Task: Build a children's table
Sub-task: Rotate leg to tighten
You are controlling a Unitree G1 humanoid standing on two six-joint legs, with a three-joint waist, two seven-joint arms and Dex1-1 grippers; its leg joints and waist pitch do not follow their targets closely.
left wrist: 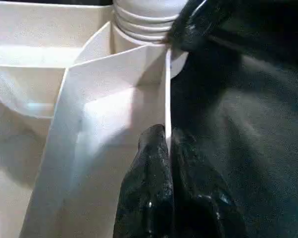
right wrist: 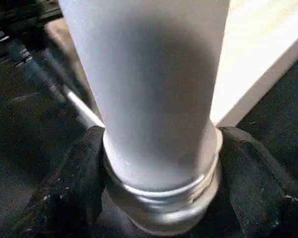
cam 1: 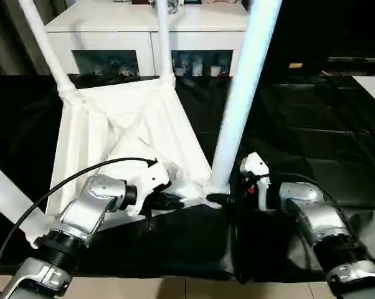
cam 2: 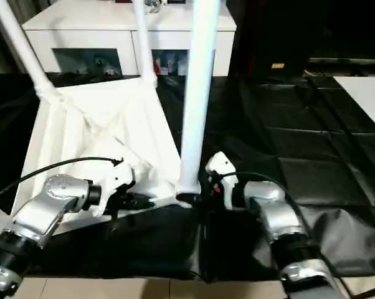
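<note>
The children's table lies upside down on a black sheet. Its white ribbed top (cam 1: 113, 137) faces up, and white legs stand in the corner sockets. One leg (cam 1: 47, 43) rises at the far left and another (cam 1: 164, 37) at the far right corner. A third leg (cam 1: 4, 193) slants at the near left. The near right leg (cam 1: 243, 93) stands tall in front. My left gripper (left wrist: 166, 134) is shut on the top's thin near rim (left wrist: 167, 89), close to that leg's socket. My right gripper (right wrist: 161, 163) clasps the base of the near right leg (right wrist: 149, 89), one finger on each side.
A white cabinet (cam 1: 113, 25) with dark glass doors stands behind the table. The black sheet (cam 1: 312, 124) stretches to the right, where a flat white board (cam 1: 374, 87) lies at the edge. Pale floor (cam 1: 175, 289) shows along the near edge.
</note>
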